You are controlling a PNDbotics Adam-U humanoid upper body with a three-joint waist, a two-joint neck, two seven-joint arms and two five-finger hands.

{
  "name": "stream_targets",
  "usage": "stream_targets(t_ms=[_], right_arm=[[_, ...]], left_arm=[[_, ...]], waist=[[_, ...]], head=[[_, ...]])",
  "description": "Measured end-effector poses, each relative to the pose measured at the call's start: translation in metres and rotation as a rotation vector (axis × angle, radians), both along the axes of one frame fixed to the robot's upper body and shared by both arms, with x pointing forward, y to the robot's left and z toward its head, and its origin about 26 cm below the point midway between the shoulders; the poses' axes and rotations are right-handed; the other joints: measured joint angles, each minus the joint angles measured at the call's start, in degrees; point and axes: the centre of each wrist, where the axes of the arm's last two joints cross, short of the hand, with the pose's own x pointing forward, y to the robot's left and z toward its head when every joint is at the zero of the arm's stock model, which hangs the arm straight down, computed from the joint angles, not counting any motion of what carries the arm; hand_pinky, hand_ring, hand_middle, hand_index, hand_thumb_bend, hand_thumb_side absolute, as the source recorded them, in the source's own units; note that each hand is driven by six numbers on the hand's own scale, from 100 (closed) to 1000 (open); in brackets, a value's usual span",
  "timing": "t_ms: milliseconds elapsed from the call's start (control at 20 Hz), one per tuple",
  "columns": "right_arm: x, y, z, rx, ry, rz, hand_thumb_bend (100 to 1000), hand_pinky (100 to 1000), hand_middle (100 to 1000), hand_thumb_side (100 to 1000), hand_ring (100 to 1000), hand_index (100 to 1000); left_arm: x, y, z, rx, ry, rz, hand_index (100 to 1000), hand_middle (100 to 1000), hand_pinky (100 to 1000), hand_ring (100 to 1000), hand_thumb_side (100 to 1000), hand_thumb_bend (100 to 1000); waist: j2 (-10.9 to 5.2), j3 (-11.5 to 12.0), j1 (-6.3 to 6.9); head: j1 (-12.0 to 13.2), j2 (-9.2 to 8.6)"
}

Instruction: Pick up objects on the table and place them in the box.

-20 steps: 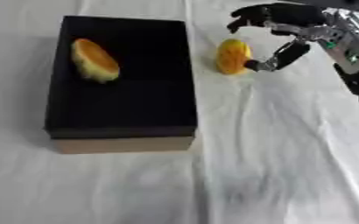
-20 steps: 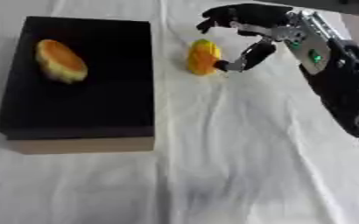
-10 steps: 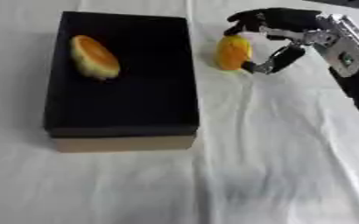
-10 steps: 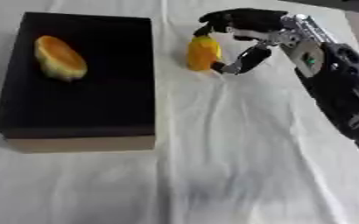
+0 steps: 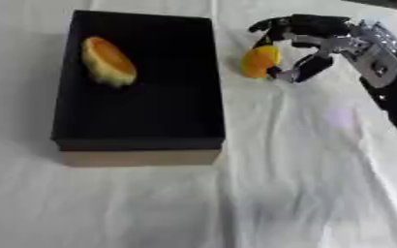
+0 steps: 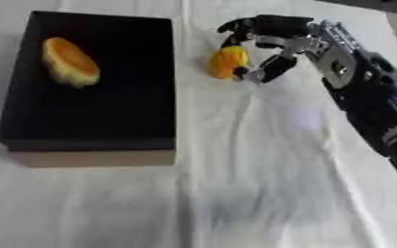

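Note:
A black box (image 5: 143, 97) with tan sides lies at the left, and an orange-yellow bread-like piece (image 5: 108, 61) rests inside it near its far left corner. A small orange-yellow object (image 5: 259, 61) is to the right of the box, at its far end. My right hand (image 5: 308, 38) comes in from the right and is curled round that object, fingers over its top and thumb below its right side. I cannot tell whether the object still touches the cloth. My left hand shows in no view.
A white, wrinkled cloth (image 5: 303, 184) covers the table around the box. My right forearm (image 6: 371, 101) runs along the right edge toward the lower right.
My right hand has closed round the orange object and shifted a little left, toward the box. The bread-like piece in the box has not moved.

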Motion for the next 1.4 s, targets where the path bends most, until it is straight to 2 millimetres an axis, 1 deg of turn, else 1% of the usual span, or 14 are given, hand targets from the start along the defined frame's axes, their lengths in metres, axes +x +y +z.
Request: stream_targets(t_ms=[100,150,350,500,600,750,950,1100,1150,1200,1250,1400], right_arm=[[0.0,0.0,0.0,0.033,-0.003,0.001,100,740,181,161,672,581],[0.0,0.0,-0.001,0.053,-0.006,0.004,100,717,162,152,654,567],[-0.001,0.004,0.001,0.148,-0.03,0.037,100,710,124,144,642,544],[-0.004,0.011,0.009,0.216,-0.046,0.089,100,726,116,137,653,549],[-0.008,0.019,0.022,0.262,-0.059,0.135,100,735,114,137,658,552],[-0.016,0.034,0.051,0.338,-0.075,0.219,100,735,120,115,657,552],[-0.031,0.066,0.097,0.408,-0.083,0.363,100,721,130,100,649,555],[-0.039,0.088,0.124,0.426,-0.086,0.446,100,718,135,100,647,555],[-0.039,0.096,0.13,0.432,-0.084,0.466,100,717,136,100,646,555],[-0.038,0.104,0.135,0.437,-0.081,0.485,100,714,137,100,644,554],[-0.037,0.111,0.139,0.44,-0.076,0.503,100,715,136,100,645,555],[-0.028,0.134,0.141,0.431,-0.051,0.543,100,712,133,100,644,555]], left_arm=[[0.0,0.0,0.0,0.0,0.001,-0.001,881,771,861,906,531,149],[0.0,0.0,0.0,0.0,0.001,-0.001,880,770,861,905,530,150],[0.0,0.0,0.0,-0.001,0.001,-0.002,880,770,861,904,526,153],[0.0,0.0,-0.001,-0.002,0.004,-0.002,880,770,860,902,518,159],[0.0,0.001,-0.001,-0.002,0.005,-0.001,880,770,860,901,512,163],[0.0,0.001,-0.003,-0.004,0.011,0.002,880,769,859,899,501,171],[-0.001,0.002,-0.003,-0.002,0.008,0.002,880,768,858,893,474,194],[0.0,0.0,-0.001,0.002,-0.003,-0.005,880,766,856,885,438,225],[0.0,-0.002,0.001,0.001,-0.012,-0.011,880,765,856,882,428,234],[0.001,-0.003,0.003,0.004,-0.023,-0.016,880,765,855,880,492,265],[0.001,-0.004,0.005,0.008,-0.035,-0.021,881,764,854,877,404,256],[0.001,-0.007,0.01,0.013,-0.071,-0.037,881,763,853,872,380,279]], waist=[[0.0,0.0,0.0],[0.0,0.0,0.01],[-0.03,-0.07,0.28],[-0.38,-0.48,0.64],[-0.79,-0.74,0.85],[-1.65,-1.08,1.32],[-2.85,-1.3,1.84],[-3.78,-0.43,2.25],[-4.09,0.03,2.39],[-4.27,0.54,2.48],[-4.36,1.03,2.52],[-4.52,2.51,2.53]], head=[[0.05,0.0],[0.07,0.0],[0.21,0.0],[0.31,0.02],[0.35,0.04],[0.48,0.08],[0.38,0.42],[-0.55,0.66],[-1.13,0.79],[-1.86,0.85],[-2.66,0.85],[-4.97,0.84]])
